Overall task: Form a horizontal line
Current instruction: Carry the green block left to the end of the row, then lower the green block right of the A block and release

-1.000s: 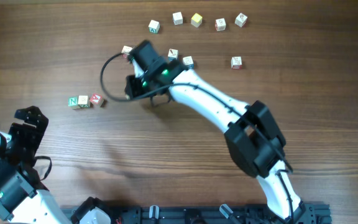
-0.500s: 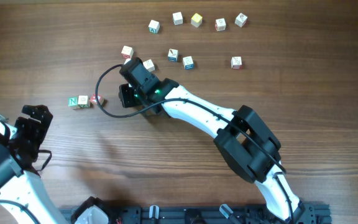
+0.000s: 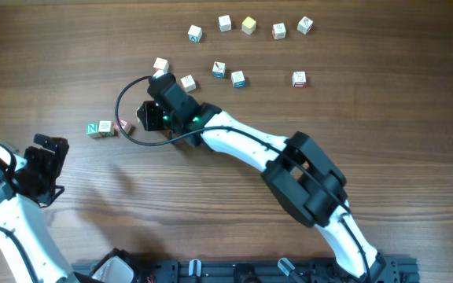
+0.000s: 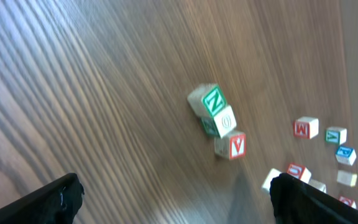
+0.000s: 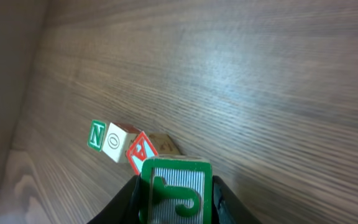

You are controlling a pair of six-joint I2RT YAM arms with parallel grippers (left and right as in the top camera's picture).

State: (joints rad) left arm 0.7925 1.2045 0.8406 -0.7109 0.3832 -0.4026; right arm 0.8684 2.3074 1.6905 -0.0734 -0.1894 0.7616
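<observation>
**While three cubes stand in a row, the fourth hangs in the right gripper (image 5: 176,202)**

Since the left gripper (image 4: 174,186) sits nearest the robot's base, well short of the green N cube (image 3: 92,128) and to its left side, it takes no part just now. Its fingers are spread wide with nothing between them, and its wrist camera looks up the table at the row.

Further out, the right arm reaches low across the table from the right. Its forearm is stretched toward the green N cube and its wrist is turned so that the fingers point at the open end of the row. The jaws are closed on a white cube with a green letter (image 5: 176,185) that reads like a J. This held cube is close to the row's end; whether it touches the table I cannot tell.

Just past it lies the horizontal line (image 3: 105,126). The green N cube comes first, the O cube (image 5: 115,141) touches it, and then comes the red A cube (image 5: 139,151), which is turned a little askew. By my reckoning the task is some three parts done. What remains is to set the held cube down beside the red A cube, let go, and perhaps square that crooked one.

Farthest away, well beyond the green N cube and to its right, the loose cubes (image 3: 225,23) are scattered singly.
</observation>
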